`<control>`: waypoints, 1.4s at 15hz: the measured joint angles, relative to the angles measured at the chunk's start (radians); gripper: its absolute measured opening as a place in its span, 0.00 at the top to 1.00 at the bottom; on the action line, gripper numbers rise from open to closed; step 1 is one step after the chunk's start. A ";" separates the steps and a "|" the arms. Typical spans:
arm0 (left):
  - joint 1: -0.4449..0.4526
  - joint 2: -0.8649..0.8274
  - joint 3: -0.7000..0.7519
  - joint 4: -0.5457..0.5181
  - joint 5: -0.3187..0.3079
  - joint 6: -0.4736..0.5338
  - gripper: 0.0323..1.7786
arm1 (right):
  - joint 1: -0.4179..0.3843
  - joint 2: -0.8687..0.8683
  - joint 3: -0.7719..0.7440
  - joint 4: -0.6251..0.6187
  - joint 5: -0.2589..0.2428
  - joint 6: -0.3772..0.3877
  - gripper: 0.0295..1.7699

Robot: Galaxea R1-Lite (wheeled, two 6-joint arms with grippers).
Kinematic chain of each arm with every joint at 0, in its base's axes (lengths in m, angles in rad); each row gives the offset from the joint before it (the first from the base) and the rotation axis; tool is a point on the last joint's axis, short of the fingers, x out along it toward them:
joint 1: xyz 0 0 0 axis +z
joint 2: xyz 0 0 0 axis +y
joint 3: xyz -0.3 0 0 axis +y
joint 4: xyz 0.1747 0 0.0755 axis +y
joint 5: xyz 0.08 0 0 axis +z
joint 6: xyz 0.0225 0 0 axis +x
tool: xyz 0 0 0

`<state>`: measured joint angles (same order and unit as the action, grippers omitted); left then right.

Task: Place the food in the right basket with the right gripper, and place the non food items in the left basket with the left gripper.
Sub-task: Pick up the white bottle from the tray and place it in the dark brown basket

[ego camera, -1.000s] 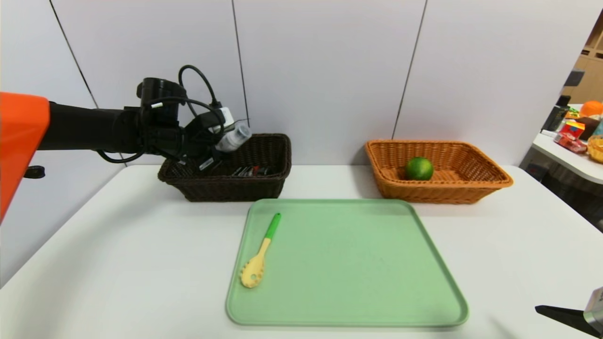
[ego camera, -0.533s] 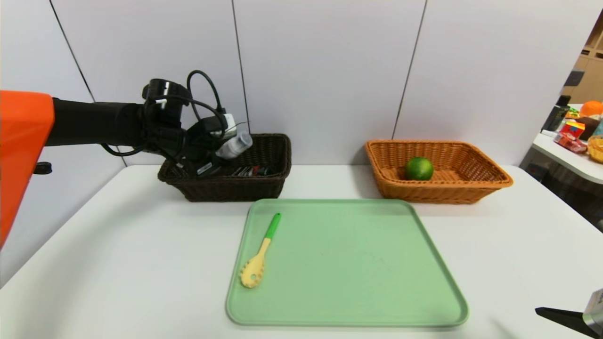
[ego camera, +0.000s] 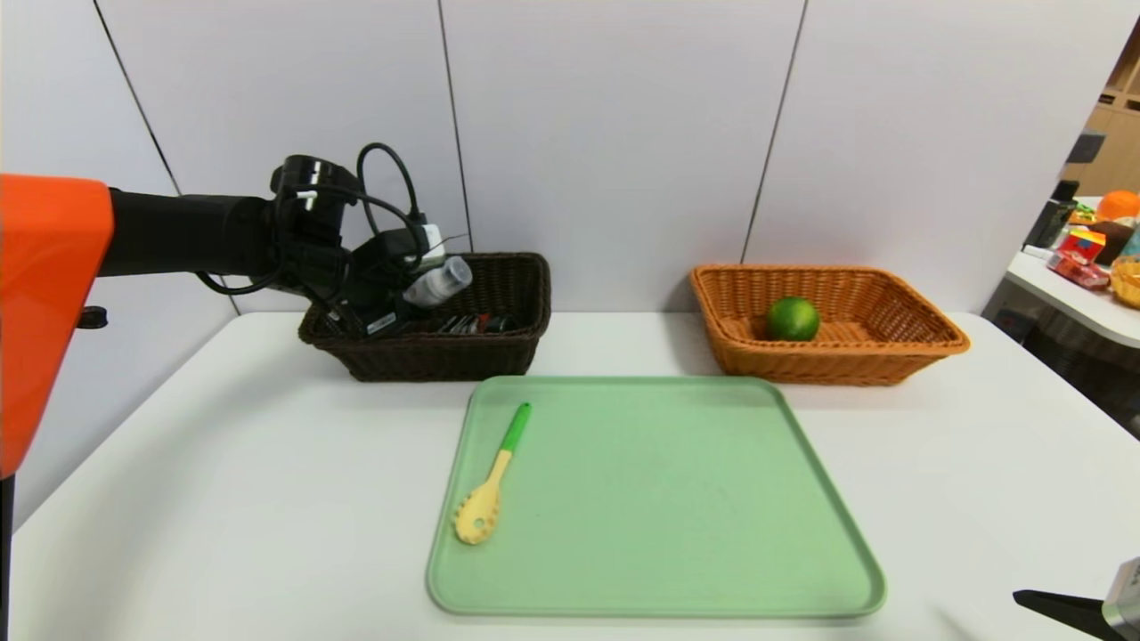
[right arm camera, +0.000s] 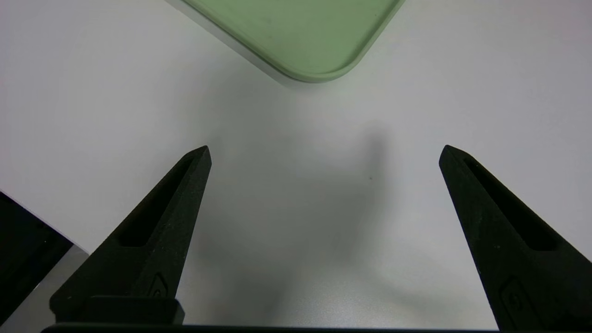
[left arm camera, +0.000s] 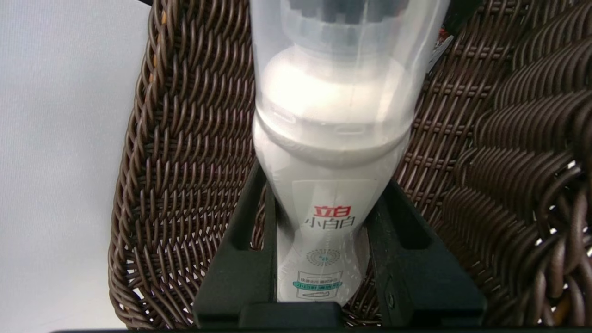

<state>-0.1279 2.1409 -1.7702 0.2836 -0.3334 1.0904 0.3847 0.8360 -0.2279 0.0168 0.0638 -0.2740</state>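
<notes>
White table (right arm camera: 296,194) under spread right gripper (right arm camera: 323,152)

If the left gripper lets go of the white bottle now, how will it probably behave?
The white bottle looks smooth and round, so it may slip or roll inside the dark basket. It seems light, stiff plastic, unlikely to break.

Clamped between the black left gripper (left arm camera: 323,259) fingers, a white plastic bottle (left arm camera: 330,138) with a clear cap is showing red lettering and a teal label band. Beneath it, the dark brown woven wicker basket (ego camera: 445,343) is displaying a tight twisted weave.
</notes>
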 joint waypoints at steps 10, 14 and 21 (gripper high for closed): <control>0.001 0.010 -0.022 0.019 0.026 0.022 0.48 | 0.000 -0.009 0.005 0.000 -0.001 0.001 0.04; 0.002 0.017 -0.030 0.012 0.027 0.021 0.30 | 0.000 -0.009 0.004 0.000 0.000 0.000 0.04; 0.014 -0.061 -0.070 0.032 0.017 0.008 0.15 | 0.000 -0.007 0.005 0.000 0.006 -0.001 0.04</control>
<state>-0.1134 2.0796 -1.8406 0.3160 -0.3160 1.0983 0.3847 0.8289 -0.2228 0.0168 0.0700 -0.2747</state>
